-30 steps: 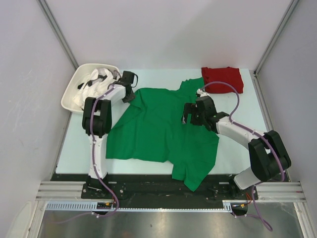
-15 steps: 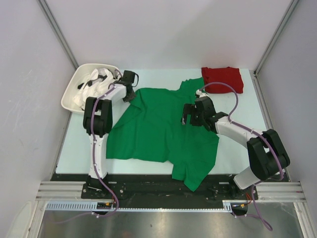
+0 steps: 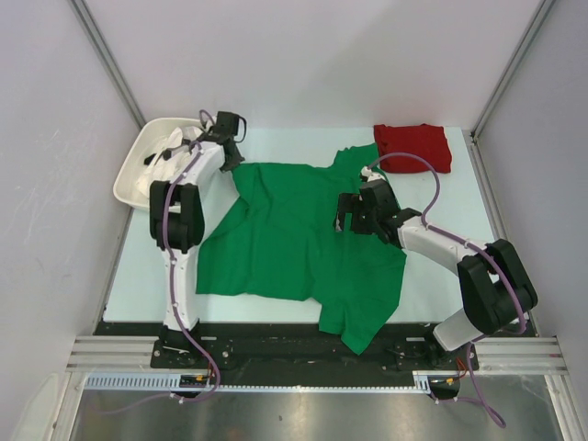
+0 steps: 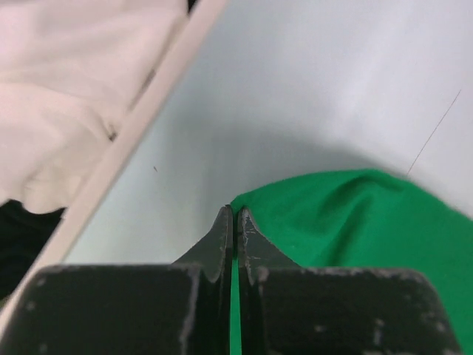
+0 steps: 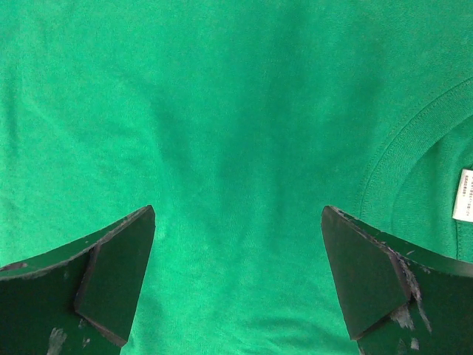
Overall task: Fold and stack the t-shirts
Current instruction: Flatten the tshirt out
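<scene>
Left gripper (image 4: 233, 222) pinches green t-shirt (image 3: 294, 234) corner, arm stretched far; right gripper (image 5: 236, 281) gapes above it

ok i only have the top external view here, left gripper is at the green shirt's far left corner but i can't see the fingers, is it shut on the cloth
Observer: Yes. In the left wrist view the left gripper is shut on the edge of the green t-shirt; cloth shows between the closed fingers.
Operator: what's next to it
Observer: The rim of the white bin runs diagonally just to its left, with white cloth inside.
Operator: and the right gripper, is it holding anything
Observer: No. The right gripper is wide open above flat green cloth, gripping nothing.
Operator: where over the shirt
Observer: Beside the collar; the white neck label sits at the right edge of that view.
</scene>
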Motion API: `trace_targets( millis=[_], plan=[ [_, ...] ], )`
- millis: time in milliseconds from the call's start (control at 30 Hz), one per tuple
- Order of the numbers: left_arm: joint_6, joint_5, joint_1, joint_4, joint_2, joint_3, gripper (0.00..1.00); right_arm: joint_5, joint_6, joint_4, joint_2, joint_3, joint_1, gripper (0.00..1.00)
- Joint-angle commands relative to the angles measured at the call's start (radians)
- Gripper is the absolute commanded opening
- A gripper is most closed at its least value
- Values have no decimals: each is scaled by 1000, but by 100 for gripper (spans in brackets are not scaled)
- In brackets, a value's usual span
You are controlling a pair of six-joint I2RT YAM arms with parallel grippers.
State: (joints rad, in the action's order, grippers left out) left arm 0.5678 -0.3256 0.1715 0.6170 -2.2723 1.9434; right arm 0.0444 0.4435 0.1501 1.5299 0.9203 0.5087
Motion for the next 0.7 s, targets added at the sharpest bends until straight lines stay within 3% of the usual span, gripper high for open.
trace_targets(
  millis=[0, 267, 333, 367, 400, 467, 500, 567, 667],
  plan=[
    [-8, -10, -29, 53, -13, 109, 0, 3, 0, -34, 3, -1, 5, 100],
    [-19, -9, -64, 99, -95, 281, 6, 2, 4, -44, 9, 0, 7, 100],
    [-29, -15, -70, 99, -114, 307, 20, 2, 6, -49, 15, -1, 5, 100],
    [-40, -13, -72, 98, -122, 333, 32, 2, 8, -50, 15, -1, 7, 100],
    [-48, -10, -76, 80, -127, 341, 55, 0, 9, -56, 22, -1, 5, 100],
    [-68, -15, -81, 53, -125, 344, 73, -5, 14, -60, 24, -1, 7, 100],
    [-71, -13, -86, 17, -124, 341, 90, -5, 14, -66, 27, 0, 8, 100],
    [-69, -27, -92, -3, -101, 321, 100, -3, 14, -66, 30, -1, 10, 100],
    [-54, -67, -90, -48, -9, 222, 100, 9, 12, -66, 26, -1, 11, 100]
  ],
)
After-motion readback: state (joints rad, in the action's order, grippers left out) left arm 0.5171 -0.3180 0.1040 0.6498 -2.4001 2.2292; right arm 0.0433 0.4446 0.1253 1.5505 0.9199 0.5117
